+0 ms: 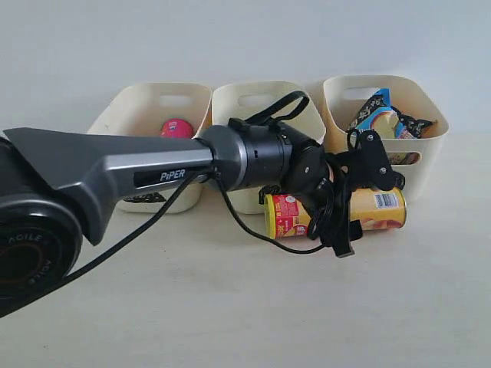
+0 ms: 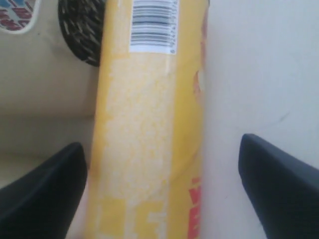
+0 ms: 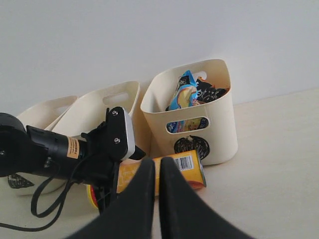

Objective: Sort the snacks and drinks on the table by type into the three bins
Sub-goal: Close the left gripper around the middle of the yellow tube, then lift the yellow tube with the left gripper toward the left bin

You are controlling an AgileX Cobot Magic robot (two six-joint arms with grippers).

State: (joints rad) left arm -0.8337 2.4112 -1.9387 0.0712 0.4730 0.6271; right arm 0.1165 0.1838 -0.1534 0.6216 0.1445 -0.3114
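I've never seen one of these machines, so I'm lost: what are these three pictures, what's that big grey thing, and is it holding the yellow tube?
The grey thing is the robot's left arm; one picture watches it from outside. The other two come from cameras on each arm's wrist. The left gripper stands open, its dark fingers either side of a yellow tube lying on the table, not clamped on it. The right gripper is shut and holds nothing. Behind stand three cream bins: the left bin holds something pink, the right bin holds packets.
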